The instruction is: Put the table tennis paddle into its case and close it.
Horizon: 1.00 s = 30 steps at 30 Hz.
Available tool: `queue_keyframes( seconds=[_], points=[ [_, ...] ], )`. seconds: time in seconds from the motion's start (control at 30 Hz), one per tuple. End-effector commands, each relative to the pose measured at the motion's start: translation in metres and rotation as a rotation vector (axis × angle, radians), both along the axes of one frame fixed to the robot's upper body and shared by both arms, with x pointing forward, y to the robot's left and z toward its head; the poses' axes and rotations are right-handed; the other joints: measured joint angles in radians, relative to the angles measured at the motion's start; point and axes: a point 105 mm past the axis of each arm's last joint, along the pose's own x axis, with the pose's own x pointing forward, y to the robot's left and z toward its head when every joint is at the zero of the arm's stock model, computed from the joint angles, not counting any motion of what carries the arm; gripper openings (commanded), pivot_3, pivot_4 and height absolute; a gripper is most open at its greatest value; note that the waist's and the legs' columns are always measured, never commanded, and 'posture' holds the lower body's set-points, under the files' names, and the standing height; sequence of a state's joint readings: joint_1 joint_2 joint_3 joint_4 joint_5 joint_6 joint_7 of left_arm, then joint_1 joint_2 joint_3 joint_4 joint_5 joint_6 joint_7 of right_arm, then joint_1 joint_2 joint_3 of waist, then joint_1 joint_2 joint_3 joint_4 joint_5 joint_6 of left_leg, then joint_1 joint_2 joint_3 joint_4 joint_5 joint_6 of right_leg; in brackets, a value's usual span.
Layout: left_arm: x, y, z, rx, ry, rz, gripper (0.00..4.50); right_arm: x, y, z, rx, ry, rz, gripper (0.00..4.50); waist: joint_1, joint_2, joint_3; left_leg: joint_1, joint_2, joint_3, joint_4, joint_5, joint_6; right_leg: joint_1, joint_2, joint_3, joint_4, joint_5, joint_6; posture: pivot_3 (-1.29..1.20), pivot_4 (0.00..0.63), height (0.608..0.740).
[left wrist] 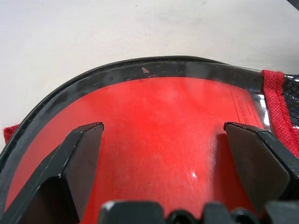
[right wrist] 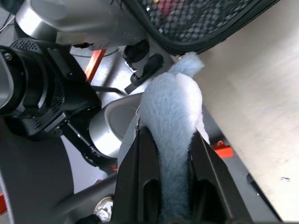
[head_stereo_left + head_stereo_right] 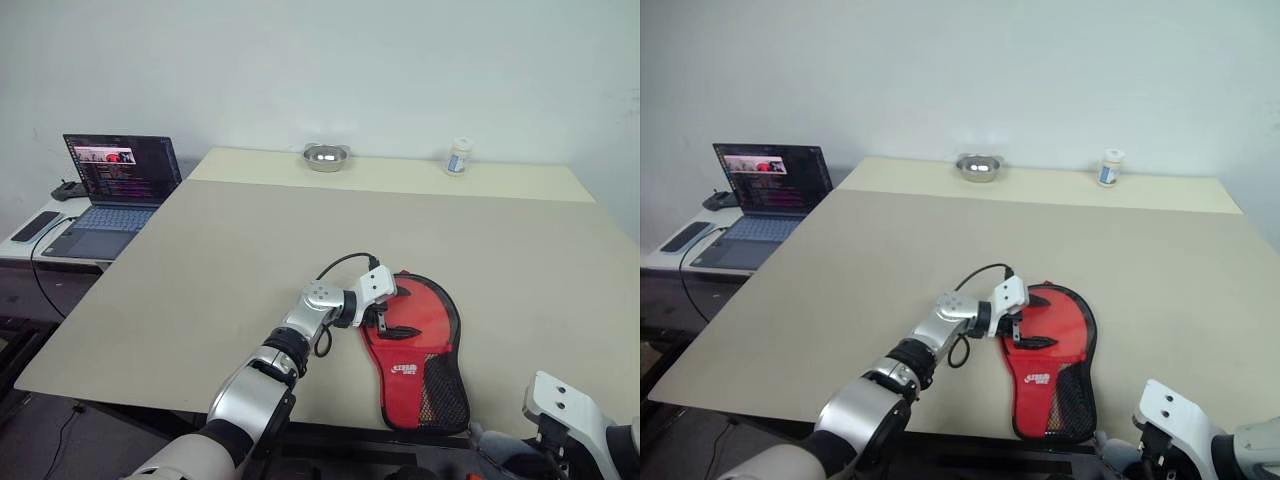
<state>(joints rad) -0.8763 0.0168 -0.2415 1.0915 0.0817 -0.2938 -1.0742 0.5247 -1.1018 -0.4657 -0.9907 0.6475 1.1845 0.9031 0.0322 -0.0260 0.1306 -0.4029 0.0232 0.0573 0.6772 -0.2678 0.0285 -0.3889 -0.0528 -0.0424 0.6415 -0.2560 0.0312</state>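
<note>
The case [image 3: 420, 345] lies flat near the table's front edge, red side up. It has a black rim, a white logo and a black mesh pocket at the near end. My left gripper [image 3: 385, 322] rests over its round part from the left, open, with both black fingers [image 1: 79, 154] spread on the red face [image 1: 159, 116]. At the table's front edge by the mesh end [image 2: 196, 18], my right gripper [image 2: 170, 135] is shut on a light blue fluffy piece [image 2: 173, 102]. The table tennis paddle is hidden.
A metal bowl [image 3: 325, 156] and a small white jar [image 3: 459, 157] stand at the far edge of the beige table [image 3: 250, 250]. An open laptop [image 3: 115, 190] and a phone [image 3: 35, 225] lie on a low desk to the left.
</note>
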Motion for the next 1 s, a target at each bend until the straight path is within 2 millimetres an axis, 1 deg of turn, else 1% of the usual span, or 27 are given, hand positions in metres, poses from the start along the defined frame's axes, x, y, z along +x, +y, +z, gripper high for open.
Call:
queue_keyframes(
  seconds=[0.03, 0.07, 0.1, 0.2, 0.3, 0.4, 0.5, 0.6, 0.67, 0.7, 0.77, 0.8, 0.87, 0.9, 0.93, 0.97, 1.0],
  points=[
    [-0.019, 0.008, -0.042, 0.135, 0.1, -0.026, 4.5, -0.002, 0.005, 0.001, 0.026, 0.01, 0.026, 1.16, 0.0, 0.0, 0.0, 0.001, 0.0, 0.0, 0.0, 0.0, 0.0, 0.001, 0.0, 0.0, 0.0, -0.001, -0.001, 0.0, 0.15, 0.74],
    [-0.018, 0.008, -0.042, 0.134, 0.099, -0.027, 4.5, -0.003, 0.004, 0.002, 0.026, 0.013, 0.029, 1.51, 0.0, 0.0, 0.0, 0.001, 0.0, 0.0, -0.001, 0.0, 0.0, 0.001, 0.0, 0.0, 0.0, -0.002, -0.004, 0.0, 0.15, 0.74],
    [-0.018, 0.007, -0.042, 0.134, 0.099, -0.027, 4.5, -0.003, 0.004, 0.002, 0.026, 0.016, 0.03, 1.8, 0.0, 0.0, 0.0, 0.001, 0.0, 0.0, -0.001, 0.0, 0.0, 0.001, 0.0, 0.0, 0.0, -0.003, -0.004, 0.0, 0.15, 0.74],
    [-0.019, 0.006, -0.041, 0.131, 0.097, -0.028, 4.5, -0.003, 0.005, 0.008, 0.067, 0.017, 0.041, 2.91, -0.001, 0.0, 0.0, 0.001, 0.0, 0.0, -0.001, 0.0, 0.0, 0.001, 0.0, 0.0, 0.0, -0.002, -0.003, 0.0, 0.15, 0.74],
    [-0.02, 0.004, -0.041, 0.127, 0.097, -0.033, 4.5, 0.002, 0.001, 0.014, 0.083, -0.008, 0.025, 3.91, -0.002, 0.0, 0.0, 0.002, 0.0, 0.0, -0.001, 0.0, 0.0, 0.002, 0.0, 0.0, 0.0, -0.002, -0.003, 0.0, 0.15, 0.74],
    [-0.021, 0.002, -0.038, 0.106, 0.104, -0.043, 4.5, 0.009, -0.005, 0.022, 0.105, -0.042, 0.001, 3.91, -0.002, -0.001, 0.001, 0.002, 0.0, 0.0, -0.001, 0.0, 0.0, 0.002, 0.0, 0.0, 0.0, -0.002, -0.003, 0.0, 0.15, 0.74],
    [-0.018, 0.0, -0.026, 0.055, 0.098, -0.052, 4.5, 0.032, -0.009, 0.034, 0.125, -0.153, -0.03, 3.91, -0.005, -0.001, 0.001, 0.002, 0.0, 0.0, -0.001, 0.0, -0.001, 0.002, 0.0, 0.0, 0.0, -0.002, -0.003, 0.0, 0.15, 0.74],
    [-0.011, 0.006, -0.001, -0.006, 0.034, -0.075, 4.5, 0.074, -0.012, 0.05, 0.154, -0.374, -0.079, 3.91, -0.009, -0.003, 0.006, 0.002, 0.0, 0.0, -0.001, 0.0, -0.001, 0.001, 0.0, 0.0, 0.0, -0.003, -0.004, 0.0, 0.15, 0.74],
    [-0.008, 0.014, 0.016, -0.044, -0.004, -0.081, 4.5, 0.1, -0.008, 0.062, 0.223, -0.522, -0.099, 3.91, -0.013, -0.003, 0.012, 0.002, 0.001, 0.0, -0.001, 0.0, -0.001, 0.0, 0.0, 0.0, 0.001, -0.003, -0.004, 0.0, 0.15, 0.74],
    [-0.007, 0.019, 0.024, -0.061, -0.018, -0.075, 4.5, 0.109, -0.004, 0.066, 0.253, -0.578, -0.095, 3.91, -0.017, -0.003, 0.017, 0.002, 0.001, 0.001, -0.002, 0.0, -0.001, 0.0, 0.0, 0.0, 0.001, -0.003, -0.004, 0.0, 0.15, 0.74],
    [-0.005, 0.036, 0.041, -0.094, -0.049, -0.041, 4.5, 0.127, 0.004, 0.068, 0.321, -0.655, -0.09, 3.91, -0.025, -0.004, 0.025, 0.001, 0.002, 0.001, -0.002, 0.0, -0.001, -0.001, 0.001, 0.0, 0.002, -0.002, -0.002, 0.0, 0.15, 0.74],
    [-0.005, 0.046, 0.048, -0.104, -0.057, -0.014, 4.5, 0.134, 0.007, 0.065, 0.349, -0.663, -0.083, 3.91, -0.028, -0.004, 0.028, 0.001, 0.002, 0.001, -0.004, 0.0, -0.001, -0.002, 0.002, 0.001, 0.002, -0.002, -0.003, 0.0, 0.15, 0.74],
    [-0.008, 0.057, 0.055, -0.113, -0.056, 0.022, 4.5, 0.142, 0.009, 0.06, 0.396, -0.665, -0.074, 3.91, -0.03, -0.002, 0.03, 0.0, 0.002, 0.002, -0.007, 0.0, -0.001, -0.005, 0.002, 0.002, 0.003, -0.002, -0.004, 0.0, 0.15, 0.74],
    [-0.011, 0.077, 0.057, -0.109, -0.056, 0.069, 4.5, 0.154, 0.012, 0.057, 0.459, -0.674, -0.096, 3.91, -0.031, -0.002, 0.03, -0.002, 0.001, 0.002, -0.009, 0.0, -0.001, -0.008, 0.002, 0.002, 0.004, -0.001, -0.006, 0.0, 0.15, 0.74],
    [-0.014, 0.088, 0.059, -0.103, -0.056, 0.099, 4.5, 0.163, 0.012, 0.055, 0.502, -0.681, -0.11, 3.91, -0.033, -0.002, 0.03, -0.004, 0.001, 0.002, -0.011, 0.0, -0.002, -0.011, 0.002, 0.003, 0.004, 0.0, -0.008, 0.0, 0.15, 0.74],
    [-0.016, 0.103, 0.062, -0.106, -0.059, 0.154, 4.5, 0.175, 0.013, 0.053, 0.539, -0.698, -0.132, 3.91, -0.035, -0.001, 0.031, -0.006, 0.001, 0.003, -0.011, 0.001, -0.004, -0.014, 0.002, 0.003, 0.004, 0.0, -0.008, 0.0, 0.15, 0.74],
    [-0.015, 0.113, 0.065, -0.113, -0.061, 0.207, 4.5, 0.185, 0.013, 0.051, 0.563, -0.705, -0.15, 3.91, -0.038, 0.001, 0.031, -0.007, 0.001, 0.003, -0.012, 0.003, -0.007, -0.016, 0.002, 0.004, 0.005, 0.0, -0.008, 0.0, 0.15, 0.74]
  ],
)
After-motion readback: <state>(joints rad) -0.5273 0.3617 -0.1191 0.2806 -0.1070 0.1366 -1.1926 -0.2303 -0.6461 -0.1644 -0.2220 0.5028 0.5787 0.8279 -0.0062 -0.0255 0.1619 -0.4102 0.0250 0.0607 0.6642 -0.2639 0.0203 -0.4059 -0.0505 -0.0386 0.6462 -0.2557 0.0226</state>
